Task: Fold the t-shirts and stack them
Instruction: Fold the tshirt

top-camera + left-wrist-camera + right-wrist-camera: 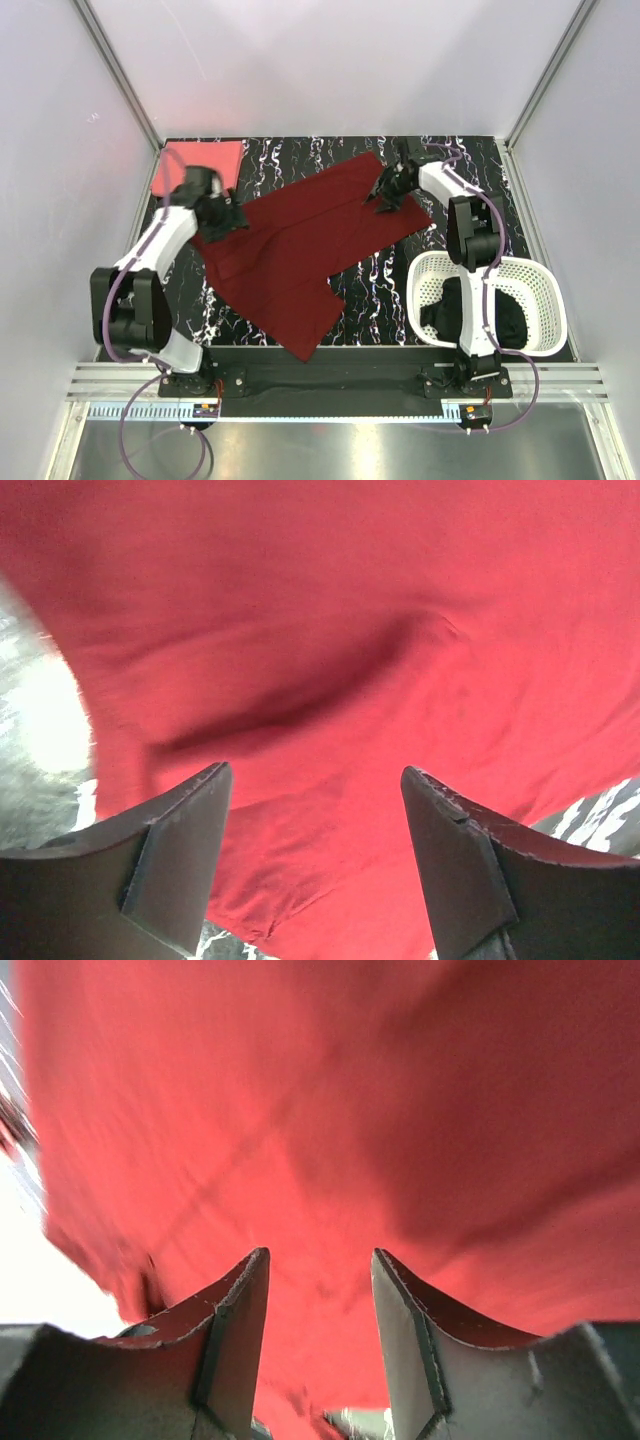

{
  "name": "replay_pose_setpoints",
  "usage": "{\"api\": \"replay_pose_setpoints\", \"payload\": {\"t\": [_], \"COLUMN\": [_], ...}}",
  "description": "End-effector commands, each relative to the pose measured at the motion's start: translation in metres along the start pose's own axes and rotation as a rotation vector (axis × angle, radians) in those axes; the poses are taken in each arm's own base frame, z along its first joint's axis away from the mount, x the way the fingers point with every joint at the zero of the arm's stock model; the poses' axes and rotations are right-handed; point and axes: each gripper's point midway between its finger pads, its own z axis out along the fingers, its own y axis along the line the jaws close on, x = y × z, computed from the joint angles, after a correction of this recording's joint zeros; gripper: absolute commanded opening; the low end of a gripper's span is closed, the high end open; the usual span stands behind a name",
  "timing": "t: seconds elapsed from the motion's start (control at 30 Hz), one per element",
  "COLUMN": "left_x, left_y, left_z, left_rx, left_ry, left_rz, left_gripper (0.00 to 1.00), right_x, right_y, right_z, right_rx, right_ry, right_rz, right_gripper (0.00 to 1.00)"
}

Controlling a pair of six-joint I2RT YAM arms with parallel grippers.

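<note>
Maroon t-shirt (300, 255) (spread) beneath left gripper (315, 780).

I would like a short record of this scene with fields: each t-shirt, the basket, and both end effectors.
maroon t-shirt: spread out diagonally on the table
coral t-shirt: folded flat, far left corner
black t-shirt: inside the white basket, near right
left end effector: open, over the maroon t-shirt's left edge
right end effector: open, over its far right edge

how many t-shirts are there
3: a dark maroon t-shirt spread mid-table, a coral pink t-shirt at the far-left corner, a black t-shirt in the basket; more may hide there.
</note>
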Motion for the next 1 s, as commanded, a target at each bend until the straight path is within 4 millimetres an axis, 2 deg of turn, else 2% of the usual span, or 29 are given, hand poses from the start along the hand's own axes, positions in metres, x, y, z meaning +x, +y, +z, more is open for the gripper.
{"api": "replay_pose_setpoints", "payload": {"t": [0.0, 0.1, 0.13, 0.27, 0.4, 0.57, 0.7, 0.87, 0.97], "left_x": [0.002, 0.013, 0.023, 0.026, 0.019, 0.028, 0.015, -0.015, -0.024], "left_y": [-0.020, -0.034, -0.037, -0.031, -0.028, -0.027, -0.021, -0.011, 0.000], "left_z": [0.001, 0.010, 0.019, 0.036, 0.047, 0.065, 0.066, 0.067, 0.076], "left_rx": [-0.103, -0.147, -0.156, -0.243, -0.276, -0.276, -0.333, -0.431, -0.461], "left_ry": [-0.019, -0.007, 0.019, 0.033, 0.039, 0.106, 0.067, 0.005, 0.020], "left_rz": [0.273, 0.382, 0.412, 0.462, 0.506, 0.528, 0.529, 0.553, 0.530], "left_gripper": [0.74, 0.72, 0.72, 0.70, 0.68, 0.62, 0.52, 0.52, 0.52], "right_x": [0.036, 0.070, 0.075, 0.112, 0.129, 0.137, 0.145, 0.169, 0.174], "right_y": [0.068, 0.091, 0.096, 0.116, 0.127, 0.136, 0.158, 0.193, 0.211], "right_z": [-0.033, -0.031, -0.030, -0.023, -0.016, -0.006, 0.003, 0.013, 0.018], "right_rx": [-0.150, -0.217, -0.250, -0.315, -0.327, -0.352, -0.411, -0.490, -0.516], "right_ry": [0.013, 0.064, 0.059, 0.136, 0.171, 0.198, 0.224, 0.283, 0.290], "right_rz": [-0.116, -0.126, -0.128, -0.122, -0.150, -0.122, -0.144, -0.166, -0.160], "right_gripper": [0.52, 0.52, 0.52, 0.52, 0.51, 0.49, 0.45, 0.35, 0.28]}}
